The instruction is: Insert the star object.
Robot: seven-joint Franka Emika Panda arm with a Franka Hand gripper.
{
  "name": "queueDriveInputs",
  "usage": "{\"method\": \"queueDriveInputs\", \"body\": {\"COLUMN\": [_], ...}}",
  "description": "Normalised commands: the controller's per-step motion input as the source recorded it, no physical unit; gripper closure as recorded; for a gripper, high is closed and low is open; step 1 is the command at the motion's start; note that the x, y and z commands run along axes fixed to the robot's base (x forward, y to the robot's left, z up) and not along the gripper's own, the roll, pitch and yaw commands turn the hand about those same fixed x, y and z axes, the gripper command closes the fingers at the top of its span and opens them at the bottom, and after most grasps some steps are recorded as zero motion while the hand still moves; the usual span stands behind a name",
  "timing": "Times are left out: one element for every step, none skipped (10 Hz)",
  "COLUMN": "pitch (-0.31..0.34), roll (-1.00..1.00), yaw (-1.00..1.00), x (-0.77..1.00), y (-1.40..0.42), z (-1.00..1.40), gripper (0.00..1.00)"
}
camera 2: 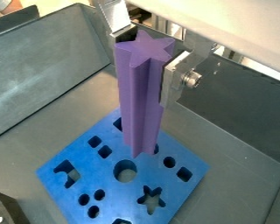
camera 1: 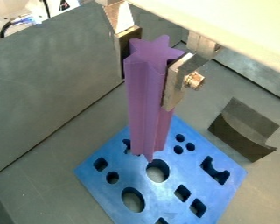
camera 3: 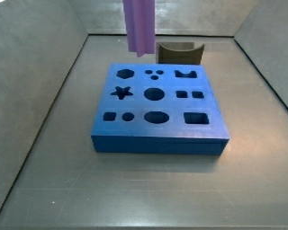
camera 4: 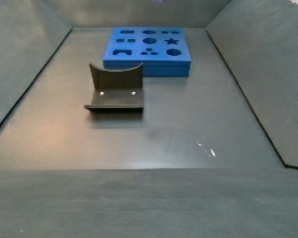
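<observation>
My gripper [camera 1: 149,61] is shut on the top of a tall purple star-shaped prism [camera 1: 149,105], which it holds upright; both wrist views show this [camera 2: 140,96]. The silver fingers [camera 2: 178,77] press on its two sides. In a side view the prism [camera 3: 138,25] hangs above the far edge of the blue block [camera 3: 158,144], clear of its top. The block has several shaped holes, among them a star hole [camera 3: 122,92] that also shows in a wrist view [camera 2: 152,199] and in a side view [camera 4: 171,40]. The prism's lower end is not in that hole.
The dark fixture [camera 3: 179,51] stands on the floor behind the block; it also shows in a side view [camera 4: 115,88] and in a wrist view [camera 1: 241,127]. Grey walls slope up around the floor. The blue block [camera 4: 152,63] lies near one wall.
</observation>
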Motion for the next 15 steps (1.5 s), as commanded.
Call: {"method": "queueDriveInputs", "body": {"pitch": [0.000,-0.064,-0.104,-0.111,-0.033,0.031,0.061,0.126,0.181,0.173,0.107,0.077,0.013,0.009,0.007], "roll": [-0.03,0.00,0.06,0.10,0.03,-0.15,-0.20,-0.19,-0.18,-0.12,0.00,0.11,0.20,0.21,0.19], "yaw": [0.00,0.20,0.51,0.53,0.51,0.23,0.00,-0.04,-0.06,-0.01,0.05,0.39,0.55,0.57,0.52], "x": [0.00,-0.22,-0.54,-0.62,-0.58,-0.17,0.00,0.12,0.20,0.15,0.00,0.01,0.00,0.00,0.00], "y": [0.00,0.14,0.26,0.18,0.17,0.09,0.04,0.08,0.12,0.12,0.11,0.03,0.00,0.00,0.00], "z": [0.00,-0.38,-1.00,-1.00,-1.00,-0.78,-0.51,-0.54,-0.59,-0.53,-0.38,-0.29,-0.25,-0.25,-0.26], "gripper": [1.00,1.00,1.00,1.00,1.00,1.00,1.00,1.00,1.00,1.00,1.00,1.00,1.00,1.00,1.00]}}
